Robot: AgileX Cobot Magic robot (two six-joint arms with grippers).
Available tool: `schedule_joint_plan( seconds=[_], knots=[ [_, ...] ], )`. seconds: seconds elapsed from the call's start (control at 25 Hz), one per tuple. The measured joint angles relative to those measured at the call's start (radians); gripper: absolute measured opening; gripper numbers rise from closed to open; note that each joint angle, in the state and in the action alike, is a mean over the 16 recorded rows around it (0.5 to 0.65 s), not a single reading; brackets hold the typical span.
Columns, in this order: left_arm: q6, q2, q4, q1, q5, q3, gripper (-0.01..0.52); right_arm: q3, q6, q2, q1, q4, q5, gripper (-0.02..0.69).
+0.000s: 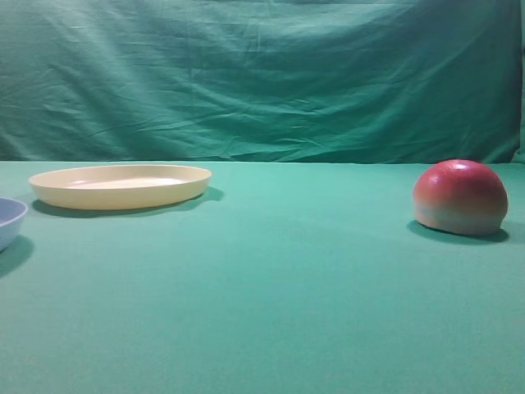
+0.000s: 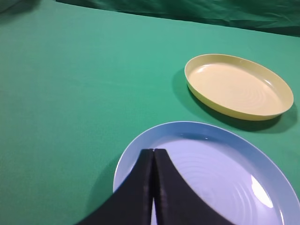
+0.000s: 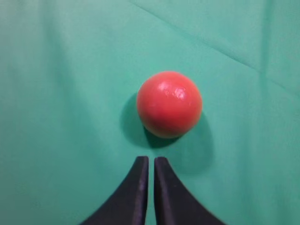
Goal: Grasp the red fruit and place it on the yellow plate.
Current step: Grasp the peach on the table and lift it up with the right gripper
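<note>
The red fruit (image 1: 460, 197) sits flat side down on the green cloth (image 1: 271, 312) at the right of the exterior high view, red on its dome and fading to pale cream at the base, with nothing touching it. From the right wrist view the red fruit (image 3: 169, 104) shows as a glossy red round shape with its shadow falling to the lower left, and the right gripper (image 3: 151, 161) hangs just short of it, its two dark fingers pressed side by side with only a thin seam between them, holding nothing. The yellow plate (image 1: 121, 185) lies well apart from the fruit, far over on the left side of the cloth, shallow and bare inside. Nearer the left edge, a light blue dish (image 1: 10, 220) pokes partly into view, just beside the plate but not touching it. In the left wrist view the left gripper (image 2: 153, 152) hangs over the near part of the blue dish (image 2: 206, 178), its fingers drawn together and carrying nothing, with the yellow plate (image 2: 239, 86) beyond. A wrinkled green backdrop (image 1: 262, 78) closes off the back.
</note>
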Motion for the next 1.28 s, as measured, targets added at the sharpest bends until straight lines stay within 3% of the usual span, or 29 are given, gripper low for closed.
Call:
schedule_joint_plan(
  seconds=[0.2,0.36,0.56,0.8,1.28],
  knots=[
    [0.0,0.0,0.0,0.0,0.0,0.0,0.0,-0.042,0.0,0.117,0.001,0.024,-0.028,0.6],
    [0.0,0.0,0.0,0.0,0.0,0.0,0.0,-0.056,0.0,0.194,0.002,0.034,-0.062,0.639],
    [0.0,0.0,0.0,0.0,0.0,0.0,0.0,-0.062,-0.001,0.268,0.003,0.035,-0.108,0.612],
    [0.0,0.0,0.001,0.0,0.0,0.0,0.0,-0.08,-0.002,0.319,0.003,0.035,-0.129,0.531],
    [0.0,0.0,0.002,0.0,0.0,0.0,0.0,-0.358,-0.008,0.349,0.042,0.056,0.042,0.364]
  ],
)
